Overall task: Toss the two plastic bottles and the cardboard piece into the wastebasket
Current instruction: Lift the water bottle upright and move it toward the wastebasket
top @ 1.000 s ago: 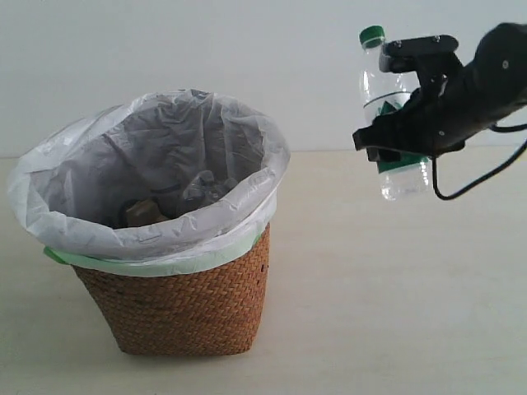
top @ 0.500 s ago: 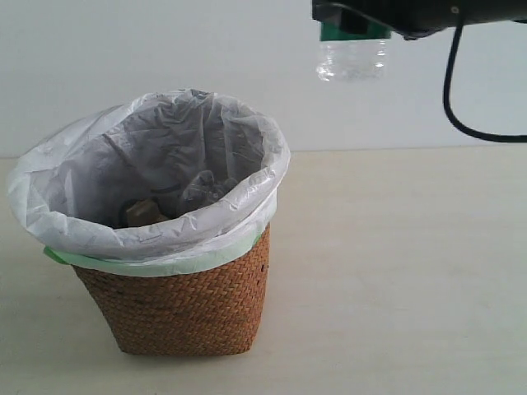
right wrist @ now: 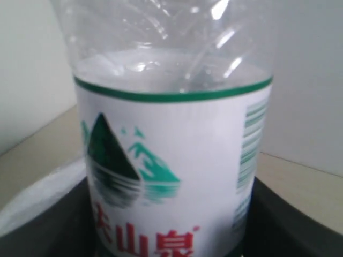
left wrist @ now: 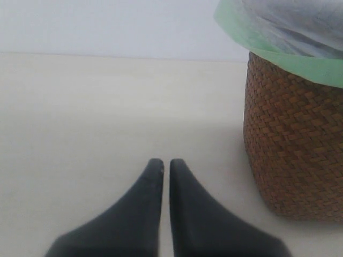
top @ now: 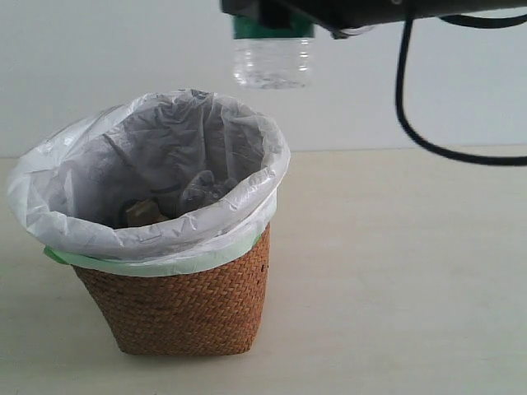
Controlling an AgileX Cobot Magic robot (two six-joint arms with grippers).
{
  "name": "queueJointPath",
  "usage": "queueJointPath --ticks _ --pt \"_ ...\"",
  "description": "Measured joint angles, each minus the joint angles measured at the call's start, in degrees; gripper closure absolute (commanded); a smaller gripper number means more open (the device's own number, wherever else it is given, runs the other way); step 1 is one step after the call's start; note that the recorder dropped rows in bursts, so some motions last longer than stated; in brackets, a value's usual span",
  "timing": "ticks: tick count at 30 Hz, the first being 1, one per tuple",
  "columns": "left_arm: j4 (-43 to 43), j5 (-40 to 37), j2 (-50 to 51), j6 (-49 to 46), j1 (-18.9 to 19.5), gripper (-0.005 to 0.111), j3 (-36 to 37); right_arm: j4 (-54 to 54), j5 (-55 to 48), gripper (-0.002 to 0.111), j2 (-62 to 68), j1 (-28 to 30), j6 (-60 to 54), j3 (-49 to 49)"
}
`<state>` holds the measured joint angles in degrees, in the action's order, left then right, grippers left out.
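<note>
The green-white labelled bottle (top: 272, 59) hangs upright above the far right rim of the wastebasket (top: 185, 304), its cap cut off by the top of the exterior view. My right gripper (top: 284, 10) is shut on its label; in the right wrist view the bottle (right wrist: 171, 160) fills the frame between the dark fingers (right wrist: 292, 225). Inside the bag lie another clear bottle (top: 202, 191), its label hidden, and the cardboard piece (top: 142, 212). My left gripper (left wrist: 166, 163) is shut and empty, low over the table beside the wicker wastebasket (left wrist: 295, 144).
The white bag with its green rim (top: 148, 265) folds over the wastebasket's edge. A black cable (top: 428, 144) loops down from the right arm. The pale tabletop (top: 395, 271) stretches to the right of the wastebasket, a plain wall behind it.
My right arm has carried the bottle up and leftward, from beside the wastebasket at the right to above its rim. The left gripper's earlier position is not shown.
</note>
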<state>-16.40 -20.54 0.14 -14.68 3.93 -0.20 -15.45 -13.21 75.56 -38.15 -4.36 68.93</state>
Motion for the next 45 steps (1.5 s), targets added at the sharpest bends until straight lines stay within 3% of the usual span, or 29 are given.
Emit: queueJointPath --ticks 3,8,11,15,19,22,27,29,33,36,39,45 --pt "0.0 0.0 0.0 0.0 0.0 0.103 0.0 4.0 -4.84 0.108 0.0 7.58 2.35 0.09" --pt "0.0 0.0 0.0 0.0 0.0 0.103 0.0 15.45 -15.36 0.108 -0.05 22.47 17.17 0.09" --pt "0.0 0.0 0.0 0.0 0.0 0.103 0.0 19.29 -22.9 0.108 0.17 28.56 21.98 0.09" --pt "0.0 0.0 0.0 0.0 0.0 0.103 0.0 20.64 -31.93 0.108 1.51 31.51 25.52 0.09" --pt "0.0 0.0 0.0 0.0 0.0 0.103 0.0 19.05 -33.01 0.108 2.69 30.74 27.01 0.09" --pt "0.0 0.0 0.0 0.0 0.0 0.103 0.0 7.2 -27.81 0.108 3.3 27.77 18.08 0.09" --pt "0.0 0.0 0.0 0.0 0.0 0.103 0.0 -44.52 -26.34 0.108 4.43 18.73 -22.97 0.74" --pt "0.0 0.0 0.0 0.0 0.0 0.103 0.0 -58.07 -28.37 0.108 4.59 16.65 -33.93 1.62" --pt "0.0 0.0 0.0 0.0 0.0 0.103 0.0 -64.17 -27.68 0.108 4.38 16.32 -39.51 2.4" --pt "0.0 0.0 0.0 0.0 0.0 0.103 0.0 -53.91 -23.58 0.108 4.4 16.48 -34.08 2.4" --pt "0.0 0.0 0.0 0.0 0.0 0.103 0.0 -32.7 -19.06 0.108 4.4 16.48 -17.57 2.4" --pt "0.0 0.0 0.0 0.0 0.0 0.103 0.0 25.12 -23.83 0.108 4.62 16.6 28.63 2.4"
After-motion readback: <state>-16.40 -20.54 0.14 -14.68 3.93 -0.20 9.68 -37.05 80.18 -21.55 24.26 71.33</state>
